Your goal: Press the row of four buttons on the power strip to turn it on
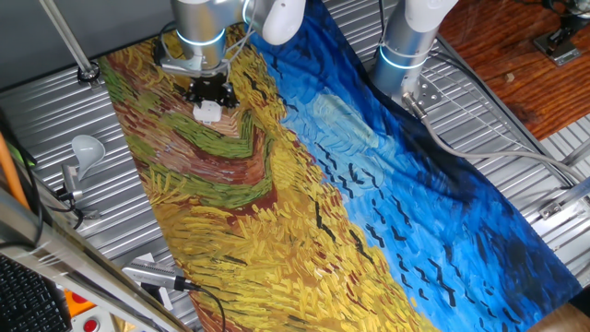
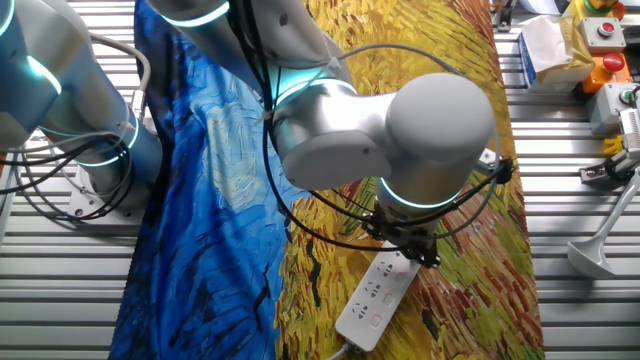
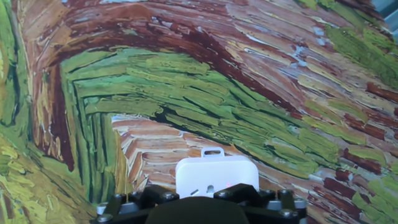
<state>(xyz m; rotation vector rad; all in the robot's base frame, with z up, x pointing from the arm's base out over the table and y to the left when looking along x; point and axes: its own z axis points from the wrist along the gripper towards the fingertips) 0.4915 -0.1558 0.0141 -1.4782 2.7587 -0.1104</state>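
Observation:
The power strip (image 2: 375,297) is a white oblong bar lying on the painted cloth (image 2: 450,130), its socket holes facing up. My gripper (image 2: 408,248) hangs right over its far end and covers that part. In one fixed view only a white stub of the power strip (image 1: 208,112) shows below the gripper (image 1: 210,92). In the hand view the strip's rounded end (image 3: 216,173) sticks out just ahead of the black gripper body (image 3: 193,208), with a tiny red dot near the edge. The row of four buttons is partly hidden. No view shows the fingertips.
A second arm's base (image 1: 406,46) stands at the cloth's far side. A white ladle lies on the slatted metal table (image 1: 516,157). Boxes with red buttons (image 2: 600,30) sit at a corner. Black cables (image 2: 330,235) loop around my wrist.

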